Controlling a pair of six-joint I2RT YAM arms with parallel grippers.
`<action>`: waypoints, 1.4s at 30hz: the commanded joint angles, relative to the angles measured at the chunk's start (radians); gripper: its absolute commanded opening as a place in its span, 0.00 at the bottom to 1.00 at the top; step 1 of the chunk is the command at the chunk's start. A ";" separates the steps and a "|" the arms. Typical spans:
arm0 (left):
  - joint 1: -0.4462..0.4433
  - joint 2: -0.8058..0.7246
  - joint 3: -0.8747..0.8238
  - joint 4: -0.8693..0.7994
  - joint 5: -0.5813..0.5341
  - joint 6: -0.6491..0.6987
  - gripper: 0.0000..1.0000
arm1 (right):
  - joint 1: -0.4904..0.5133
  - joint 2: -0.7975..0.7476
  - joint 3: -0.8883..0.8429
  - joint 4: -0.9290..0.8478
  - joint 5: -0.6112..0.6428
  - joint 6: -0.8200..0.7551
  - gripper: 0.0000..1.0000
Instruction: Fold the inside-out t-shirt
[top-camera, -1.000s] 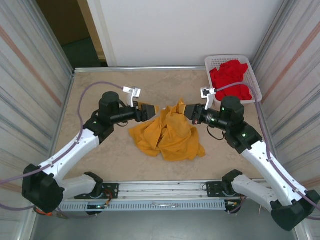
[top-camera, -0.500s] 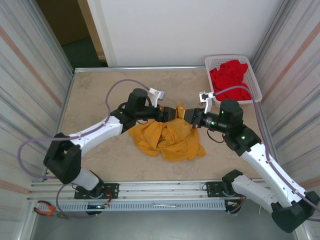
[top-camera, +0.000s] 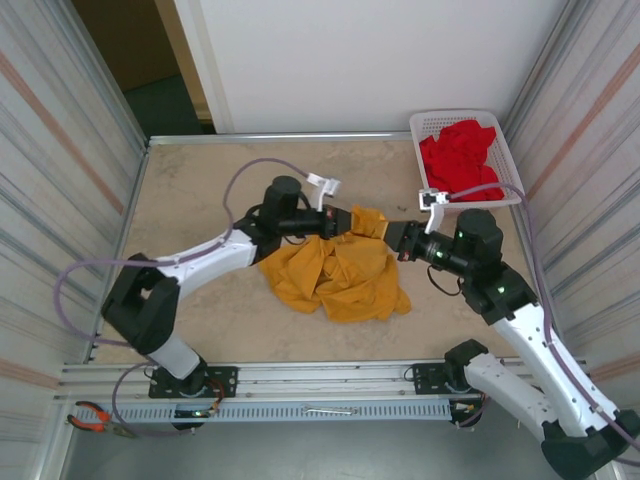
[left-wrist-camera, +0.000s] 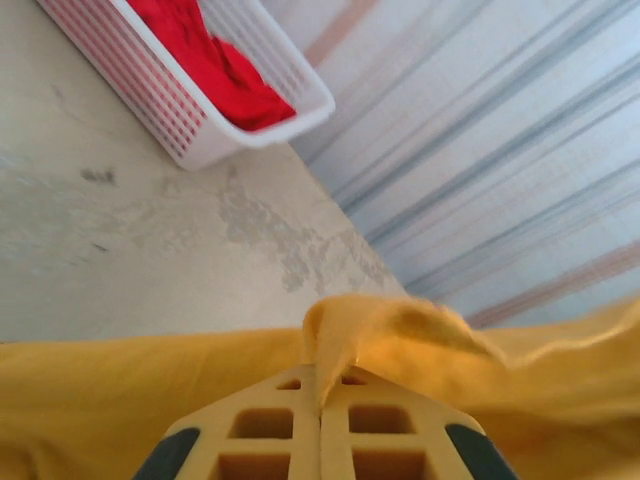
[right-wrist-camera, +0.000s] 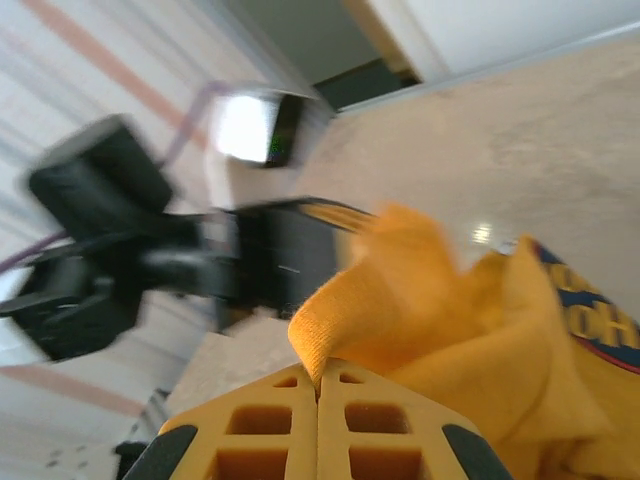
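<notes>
Yellow t-shirt (top-camera: 338, 280) sags toward the near edge; we've got left gripper (top-camera: 348, 222) and right gripper (top-camera: 393, 233) pinching its far edge, close together.

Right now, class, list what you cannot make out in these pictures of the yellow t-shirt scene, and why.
The t-shirt, top view: sleeves, collar and tag lost in its own bunched folds.
Print on the t-shirt, right wrist view: cut off by the right edge.
Left arm, right wrist view: motion-blurred.
Basket, left wrist view: cut off by the top edge.

Beige table (top-camera: 190, 180) — yellow t-shirt (top-camera: 340, 280), white basket (top-camera: 450, 115) atop
</notes>
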 joint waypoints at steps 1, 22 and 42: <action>0.048 -0.133 -0.025 0.050 0.015 -0.025 0.00 | -0.034 0.008 -0.065 -0.054 0.100 0.009 0.00; 0.059 -0.168 -0.061 0.065 0.151 -0.048 0.00 | 0.118 0.031 0.087 -0.094 0.199 0.038 0.36; 0.050 -0.190 -0.079 -0.024 0.122 0.011 0.08 | 0.221 0.374 0.261 -0.083 0.292 -0.121 0.00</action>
